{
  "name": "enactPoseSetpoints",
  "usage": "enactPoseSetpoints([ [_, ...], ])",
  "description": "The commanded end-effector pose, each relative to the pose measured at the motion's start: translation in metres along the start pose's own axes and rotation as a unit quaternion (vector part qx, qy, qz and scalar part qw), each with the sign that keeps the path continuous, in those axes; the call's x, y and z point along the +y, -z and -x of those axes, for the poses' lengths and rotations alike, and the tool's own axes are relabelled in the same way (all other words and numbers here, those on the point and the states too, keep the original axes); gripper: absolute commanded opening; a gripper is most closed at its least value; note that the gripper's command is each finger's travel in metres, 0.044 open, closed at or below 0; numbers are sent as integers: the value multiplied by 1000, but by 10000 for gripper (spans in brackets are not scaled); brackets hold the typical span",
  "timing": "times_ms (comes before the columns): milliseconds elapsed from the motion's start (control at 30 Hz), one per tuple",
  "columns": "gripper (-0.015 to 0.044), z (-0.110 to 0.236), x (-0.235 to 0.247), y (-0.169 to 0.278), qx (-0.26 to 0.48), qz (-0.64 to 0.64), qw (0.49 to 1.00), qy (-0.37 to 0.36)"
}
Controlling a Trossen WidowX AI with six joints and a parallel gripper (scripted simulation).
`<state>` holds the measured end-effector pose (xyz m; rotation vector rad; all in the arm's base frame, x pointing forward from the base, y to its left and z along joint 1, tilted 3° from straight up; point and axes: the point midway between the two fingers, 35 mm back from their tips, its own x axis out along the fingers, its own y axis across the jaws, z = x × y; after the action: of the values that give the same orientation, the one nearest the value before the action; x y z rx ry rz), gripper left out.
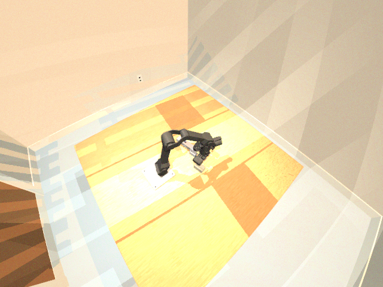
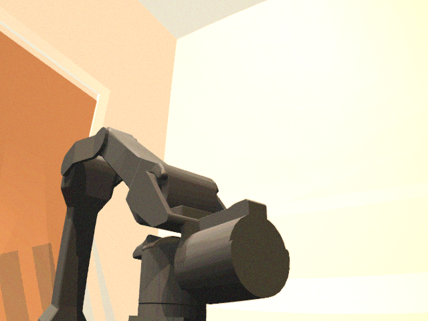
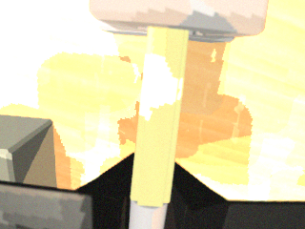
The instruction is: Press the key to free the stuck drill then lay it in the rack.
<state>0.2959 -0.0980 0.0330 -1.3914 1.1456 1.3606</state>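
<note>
Drill [image 3: 157, 119] grasped by the dark fingers above a yellow-orange wood floor [image 1: 191, 222], beige walls [image 1: 93, 46] around

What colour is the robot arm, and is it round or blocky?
The arm is dark grey all over, made of chunky, angular links. One joint housing is a fat round drum. The gripper has black, wedge-shaped fingers. It stands on a white base plate. No cables or markings show.
</note>
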Motion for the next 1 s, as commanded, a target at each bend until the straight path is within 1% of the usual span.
enactPoseSetpoints([
  [0,0,3,-1,6,3,1,1000,2],
  [967,0,5,-2,47,5,1,1000,2],
])
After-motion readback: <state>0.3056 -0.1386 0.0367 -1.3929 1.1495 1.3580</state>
